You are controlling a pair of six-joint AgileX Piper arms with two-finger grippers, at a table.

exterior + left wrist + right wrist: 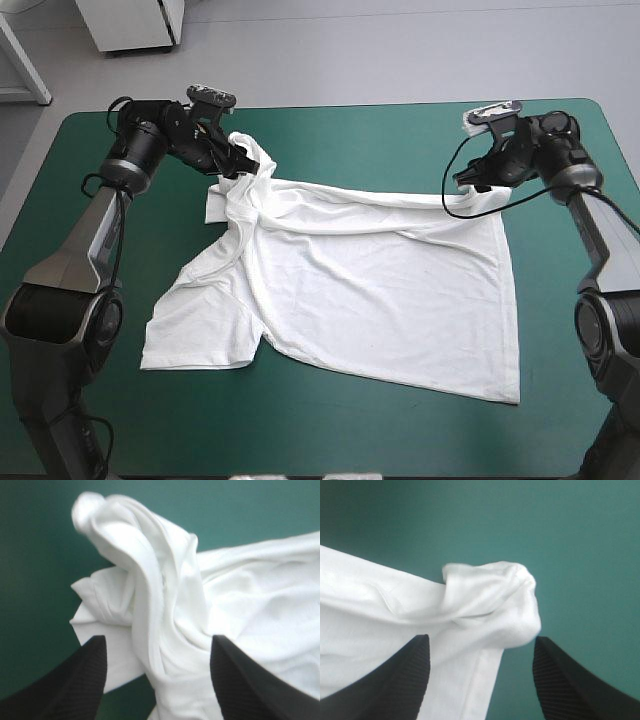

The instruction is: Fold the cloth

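White T-shirt [370, 290] lies spread mid-table on your teal-green cover [330, 130] (its two far corners bunched up). Your left gripper [239, 167] and right gripper [463, 182] each stand open at one bunched corner, gripping nothing.

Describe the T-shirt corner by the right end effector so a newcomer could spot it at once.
Start at the teal-green table, where one white T-shirt lies spread. Follow its far edge to the right end effector, whose fingers stand open. Unlike the flat near corners, this corner is bunched into a rounded knob.
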